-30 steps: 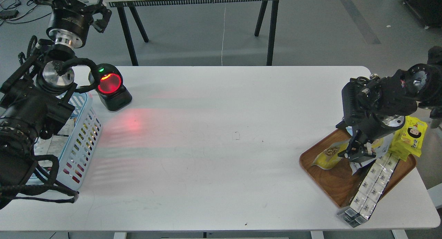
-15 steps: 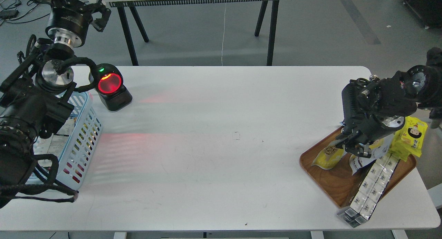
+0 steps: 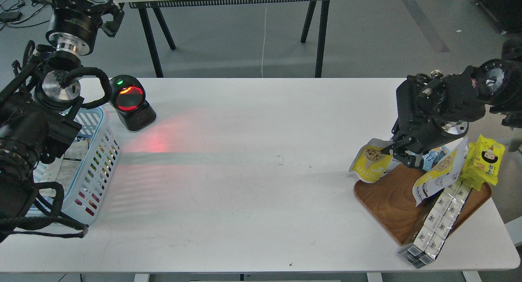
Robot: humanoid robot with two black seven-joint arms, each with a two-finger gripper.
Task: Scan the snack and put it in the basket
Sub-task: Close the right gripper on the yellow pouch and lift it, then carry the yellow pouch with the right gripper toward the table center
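Head view: right gripper (image 3: 401, 151) jaws clamped on snack (image 3: 372, 166), pouch lifted over left rim of wooden tray (image 3: 387, 200) near surface (image 3: 261, 172) right edge. Left gripper (image 3: 81, 5) raised past far-left corner, jaws state cannot tell. Basket (image 3: 96, 164) at left edge, scanner (image 3: 130, 102) just beside it.

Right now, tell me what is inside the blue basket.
The basket holds some flat white packets with print, seen past its near rim. The left arm covers much of the inside, so I cannot say how many or what else lies there.
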